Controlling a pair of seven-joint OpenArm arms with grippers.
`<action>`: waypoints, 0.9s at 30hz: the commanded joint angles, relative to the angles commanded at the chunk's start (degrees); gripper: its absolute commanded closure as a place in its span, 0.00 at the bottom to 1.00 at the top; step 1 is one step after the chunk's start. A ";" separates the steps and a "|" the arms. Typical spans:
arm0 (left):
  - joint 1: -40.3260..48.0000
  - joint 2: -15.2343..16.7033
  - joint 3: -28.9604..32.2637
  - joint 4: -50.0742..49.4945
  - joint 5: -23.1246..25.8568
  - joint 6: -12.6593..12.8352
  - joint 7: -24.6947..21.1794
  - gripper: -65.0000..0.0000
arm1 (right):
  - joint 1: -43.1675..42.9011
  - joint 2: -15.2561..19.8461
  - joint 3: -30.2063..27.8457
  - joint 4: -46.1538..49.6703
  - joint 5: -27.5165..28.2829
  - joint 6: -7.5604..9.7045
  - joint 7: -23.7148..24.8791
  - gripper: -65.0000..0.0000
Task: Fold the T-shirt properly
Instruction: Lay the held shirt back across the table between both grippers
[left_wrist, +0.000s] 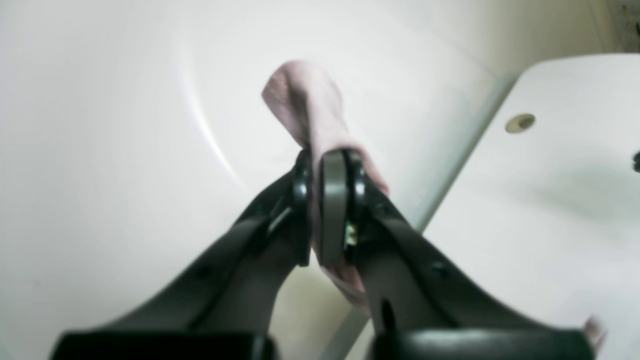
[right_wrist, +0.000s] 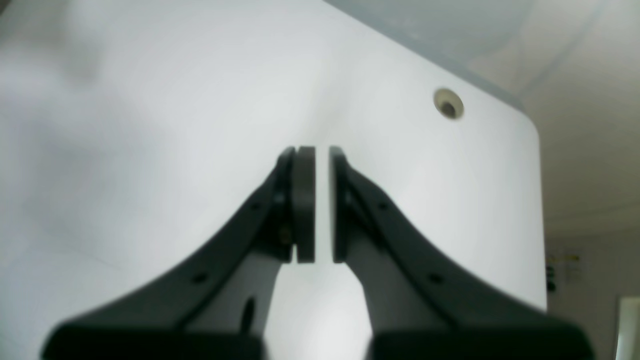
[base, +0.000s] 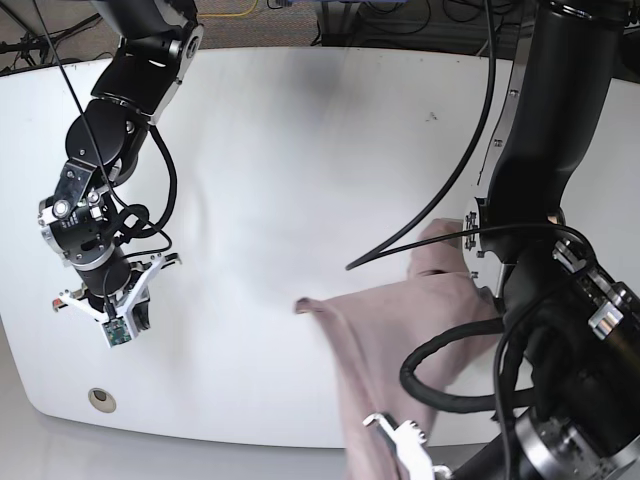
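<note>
Taupe cloth sits pinched between the pads of my left gripper (left_wrist: 327, 210): a fold of the T-shirt (base: 400, 330) is clamped there, with a soft lobe of it rising past the fingertips and a little more bunched below them. In the left wrist view the fabric looks pale pink and blurred, and beyond it lies the white table (left_wrist: 550, 200), its edge running diagonally, with a small round hole (left_wrist: 520, 123) near the corner.

My right gripper (right_wrist: 320, 205) has its pads drawn nearly together, a thin slit of light between them, and nothing is caught in that slit. It hangs over bare tabletop, near a rounded corner and the same round hole (right_wrist: 448, 104).

From the base view, the T-shirt lies on the near part of the table toward my left arm, spread in wrinkled folds, one point reaching toward the table's middle and a strip trailing to the near edge. My right gripper is well apart from the cloth, low over the table's opposite side.
</note>
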 joint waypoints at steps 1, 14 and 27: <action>-0.88 1.14 0.44 -0.44 0.79 0.00 0.00 1.00 | -0.09 0.00 0.09 0.00 0.00 0.00 0.00 0.94; -2.73 0.70 -1.14 -0.62 2.29 0.00 0.00 1.00 | -1.67 0.00 2.81 0.00 0.00 0.00 0.00 0.94; 10.64 -14.07 -7.21 2.11 -0.53 0.00 0.00 1.00 | -2.20 -1.14 2.81 0.00 0.00 0.00 0.00 0.94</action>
